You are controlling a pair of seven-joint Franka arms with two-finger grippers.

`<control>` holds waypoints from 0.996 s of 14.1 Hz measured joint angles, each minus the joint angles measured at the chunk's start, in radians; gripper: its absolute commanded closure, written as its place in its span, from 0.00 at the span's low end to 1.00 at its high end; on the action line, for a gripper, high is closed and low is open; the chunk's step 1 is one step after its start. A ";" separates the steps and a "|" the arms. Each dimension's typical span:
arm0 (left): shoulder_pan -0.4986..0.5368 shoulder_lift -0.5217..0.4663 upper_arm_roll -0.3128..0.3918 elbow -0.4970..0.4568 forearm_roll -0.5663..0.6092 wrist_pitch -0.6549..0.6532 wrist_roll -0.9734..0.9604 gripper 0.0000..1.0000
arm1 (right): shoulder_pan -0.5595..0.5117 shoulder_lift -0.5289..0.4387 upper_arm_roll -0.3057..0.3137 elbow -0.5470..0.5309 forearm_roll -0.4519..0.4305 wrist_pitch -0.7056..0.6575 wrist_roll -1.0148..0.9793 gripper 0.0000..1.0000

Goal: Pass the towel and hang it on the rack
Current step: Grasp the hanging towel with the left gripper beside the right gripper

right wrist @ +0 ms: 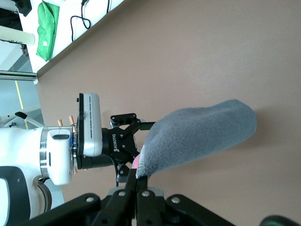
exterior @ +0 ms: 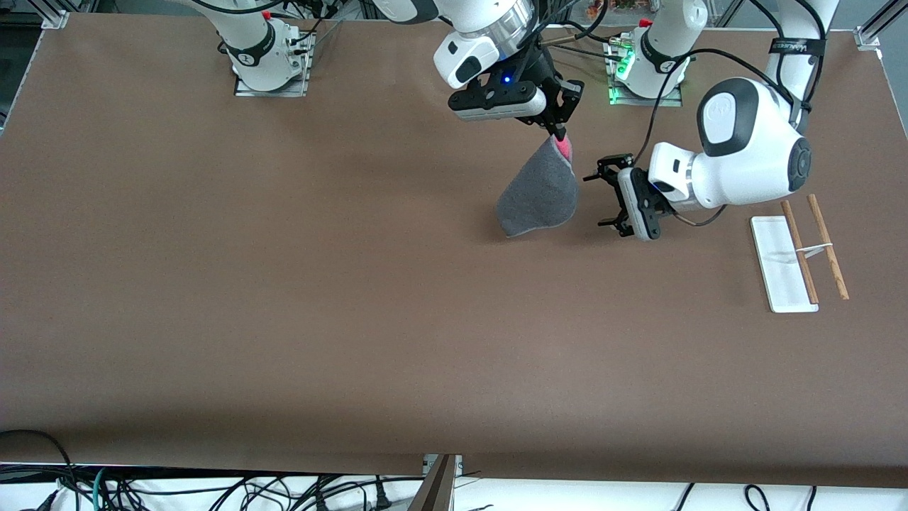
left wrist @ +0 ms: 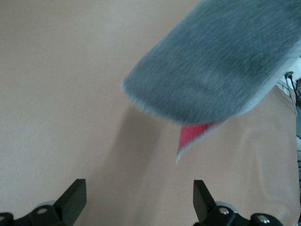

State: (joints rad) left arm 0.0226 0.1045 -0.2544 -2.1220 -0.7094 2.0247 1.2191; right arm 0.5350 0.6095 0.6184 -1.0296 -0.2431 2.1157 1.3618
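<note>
Step in hand: the pass between the 2 arms, judged from the layout; hanging is not yet done.

Right claw [exterior: 560, 131] is pinching the towel [exterior: 538, 195] by 1 corner, fingers pressed together on the cloth, holding it up over the middle of the bench [exterior: 284, 284]. The towel is hanging free below that pinch, grey side outward, with a bit of pink-red reverse showing at the gripped corner. In the front view its lower edge is well clear of the bench, not touching it.

Left claw [exterior: 608, 199] is turned sideways, facing the hanging towel, fingers spread wide and holding nothing. It is sitting just beside the towel's edge, apart from it, on the side toward the left arm's end of the bench. In the left wrist view the towel [left wrist: 211, 70] is filling the space ahead of the spread fingertips [left wrist: 75, 193], not yet between them.

Rack [exterior: 798, 259] is standing near the left arm's end of the bench, bare, well apart from the towel.

Next move, as a judgement: left claw needs to be closing in until cloth lies between its fingers, pinching near a free edge, before the right claw lets go.
</note>
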 measured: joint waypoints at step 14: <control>-0.001 -0.005 -0.077 -0.046 -0.156 0.088 0.227 0.01 | 0.000 0.000 0.000 0.000 0.000 0.001 0.000 1.00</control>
State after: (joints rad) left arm 0.0216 0.1000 -0.3318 -2.1679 -0.8653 2.1126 1.4458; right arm 0.5349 0.6096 0.6184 -1.0296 -0.2431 2.1166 1.3620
